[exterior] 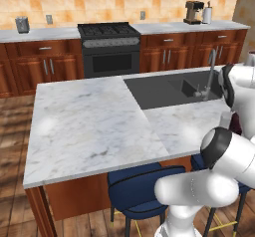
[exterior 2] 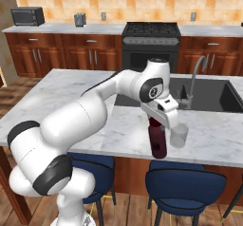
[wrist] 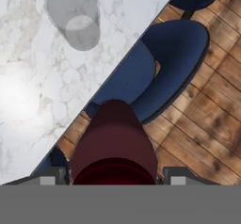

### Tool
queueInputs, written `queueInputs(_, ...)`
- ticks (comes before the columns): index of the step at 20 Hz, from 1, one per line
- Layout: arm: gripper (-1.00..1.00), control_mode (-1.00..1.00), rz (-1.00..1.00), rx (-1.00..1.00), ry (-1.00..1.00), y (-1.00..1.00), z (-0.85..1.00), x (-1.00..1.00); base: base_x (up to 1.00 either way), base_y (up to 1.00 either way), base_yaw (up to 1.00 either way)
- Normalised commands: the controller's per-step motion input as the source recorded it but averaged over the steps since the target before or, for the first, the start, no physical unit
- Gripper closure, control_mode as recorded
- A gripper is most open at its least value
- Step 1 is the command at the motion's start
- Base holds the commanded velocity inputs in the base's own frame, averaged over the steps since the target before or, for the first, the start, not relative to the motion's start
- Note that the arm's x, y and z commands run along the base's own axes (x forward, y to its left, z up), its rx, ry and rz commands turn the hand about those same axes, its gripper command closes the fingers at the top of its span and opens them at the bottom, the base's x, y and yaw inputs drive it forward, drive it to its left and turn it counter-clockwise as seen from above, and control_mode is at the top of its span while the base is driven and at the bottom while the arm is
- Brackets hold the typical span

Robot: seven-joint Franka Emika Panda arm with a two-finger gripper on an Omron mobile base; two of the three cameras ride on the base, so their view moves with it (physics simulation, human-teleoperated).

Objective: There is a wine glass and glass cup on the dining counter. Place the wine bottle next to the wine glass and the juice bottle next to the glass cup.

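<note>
Now juice bottle (exterior 2: 157, 142) in claw (exterior 2: 161, 120), beside glass cup (exterior 2: 179, 136)

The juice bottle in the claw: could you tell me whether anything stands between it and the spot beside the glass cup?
Nothing visible does. The juice bottle hangs at the counter edge, with bare marble between it and the glass cup.

A marble-topped dining counter (exterior 2: 71, 97) on a reddish wood base is shown, with a dark sink (exterior 2: 209, 94) and curved tap (exterior 2: 193, 80) set into it. A clear glass cup (exterior 2: 179, 136) is seen standing near its front edge.
</note>
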Motion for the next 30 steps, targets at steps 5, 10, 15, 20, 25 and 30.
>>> queueInputs(5, 1.00, -1.00, -0.05, -0.04, -0.08, 0.47, 0.02, 0.34, 0.00, 0.00, 0.00)
queueInputs(10, 1.00, -1.00, -0.13, -0.08, -0.04, 0.41, 0.00, 0.53, 0.00, 0.00, 0.00)
queueInputs(15, 1.00, -1.00, -0.16, 0.00, 0.06, 0.12, -0.14, 0.54, 0.00, 0.00, 0.00)
queueInputs(20, 1.00, -1.00, -0.15, 0.00, 0.06, -0.02, -0.14, 0.37, 0.00, 0.00, 0.00)
queueInputs(25, 1.00, -1.00, -0.13, 0.00, 0.00, 0.00, -0.09, 0.29, 0.00, 0.00, 0.00)
queueInputs(30, 1.00, -1.00, -0.10, 0.00, 0.00, 0.00, -0.04, 0.20, 0.00, 0.00, 0.00)
